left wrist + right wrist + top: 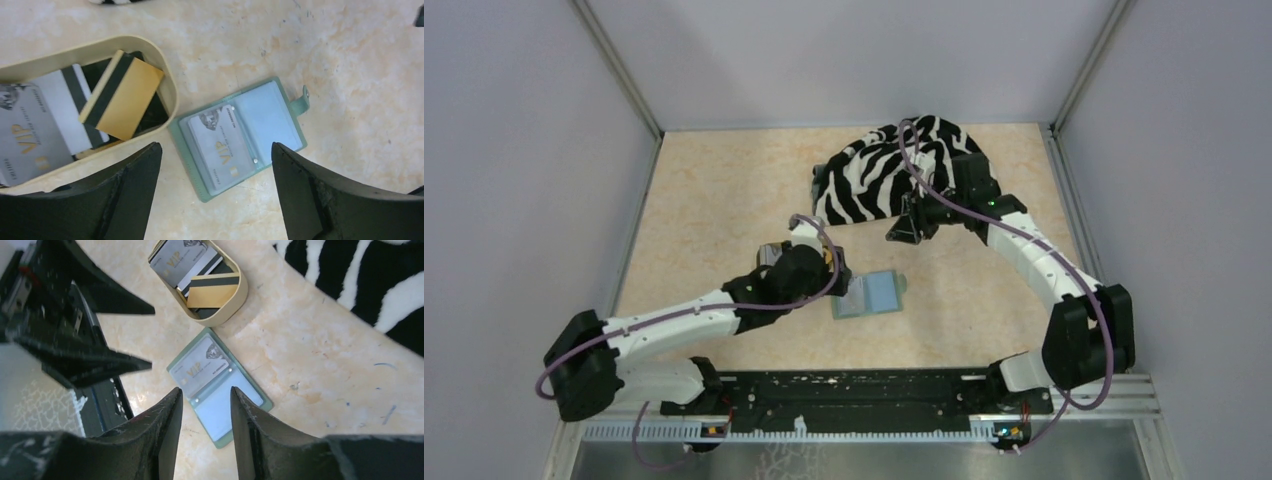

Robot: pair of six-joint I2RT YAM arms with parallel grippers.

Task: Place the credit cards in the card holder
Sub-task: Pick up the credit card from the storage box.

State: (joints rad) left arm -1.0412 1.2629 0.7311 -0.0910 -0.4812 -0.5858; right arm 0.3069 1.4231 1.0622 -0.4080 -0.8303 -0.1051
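Nearest me, my left gripper (216,150) hung spread wide and empty over the open card holder (270,115). A silver card (220,145) lay in its seven-o'clock half, though I could not tell whether it was fully seated. I judged the best pick was the gold card (125,97), topmost in the tray (170,85) at ten o'clock, pinched across its narrow width; farther off, the right gripper (206,390) hovered part-spread, holding nothing.

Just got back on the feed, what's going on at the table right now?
The sage-green folding card holder lies open on the table with one silver VIP card in one sleeve. The left hand hovers over it, spread wide and empty. A yellow-orange card and other cards sit in the tan oval tray beside it. The right hand hangs above, open and empty.
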